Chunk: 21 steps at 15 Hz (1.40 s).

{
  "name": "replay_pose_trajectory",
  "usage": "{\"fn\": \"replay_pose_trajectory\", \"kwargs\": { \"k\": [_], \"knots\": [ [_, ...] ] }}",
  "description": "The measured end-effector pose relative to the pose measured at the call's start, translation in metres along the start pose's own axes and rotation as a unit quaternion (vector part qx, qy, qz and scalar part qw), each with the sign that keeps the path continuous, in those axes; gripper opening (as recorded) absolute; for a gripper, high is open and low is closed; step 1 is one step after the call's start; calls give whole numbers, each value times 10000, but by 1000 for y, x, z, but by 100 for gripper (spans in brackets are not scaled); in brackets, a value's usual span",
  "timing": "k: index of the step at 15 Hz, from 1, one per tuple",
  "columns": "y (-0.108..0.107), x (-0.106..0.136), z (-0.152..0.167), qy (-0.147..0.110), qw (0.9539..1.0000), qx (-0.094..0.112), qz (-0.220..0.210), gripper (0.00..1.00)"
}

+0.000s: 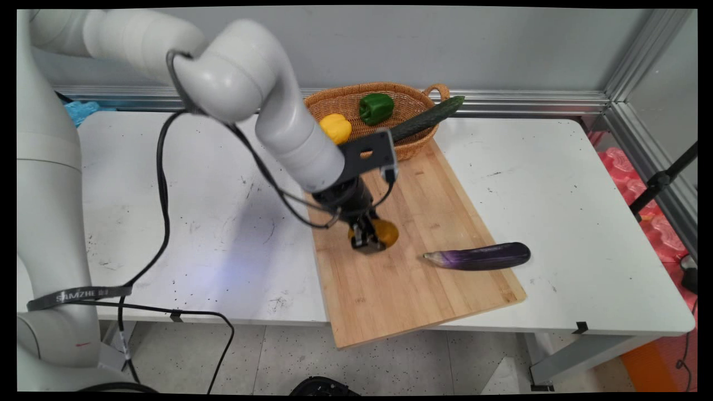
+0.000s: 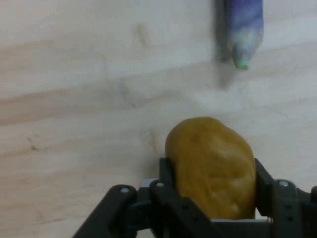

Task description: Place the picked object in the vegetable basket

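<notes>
gripper [image 1: 369, 240] clamps potato [image 2: 213, 166] on cutting board [image 1: 412, 289], eggplant [image 1: 479, 257] near.

The cutting board [image 1: 423, 262] is pale, matt wood with visible grain. The eggplant [image 1: 479, 257] has glossy, smooth purple skin. The potato [image 2: 213, 166] looks dull and slightly uneven. The basket [image 1: 412, 146] is woven wicker. The tabletop [image 1: 585, 223] is smooth, scuffed white.

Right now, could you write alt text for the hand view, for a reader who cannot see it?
The gripper is shut on a potato above a wooden board. The eggplant tip shows at the top edge.
</notes>
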Motion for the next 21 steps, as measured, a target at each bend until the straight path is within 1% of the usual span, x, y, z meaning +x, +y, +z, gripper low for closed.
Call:
{"fn": "replay_pose_trajectory", "kwargs": {
  "k": [3,6,10,13,15,17,21],
  "knots": [
    [-23,16,-20,83,9999,-49,-76,0],
    [-53,30,-38,150,9999,10,-71,0],
    [-98,45,-58,250,9994,240,-66,0],
    [-134,54,-69,322,9983,486,-66,0],
    [-154,58,-73,365,9973,632,-81,0],
    [-174,58,-74,391,9961,783,-103,0],
    [-205,53,-70,410,9941,997,-117,0]
  ]
}}
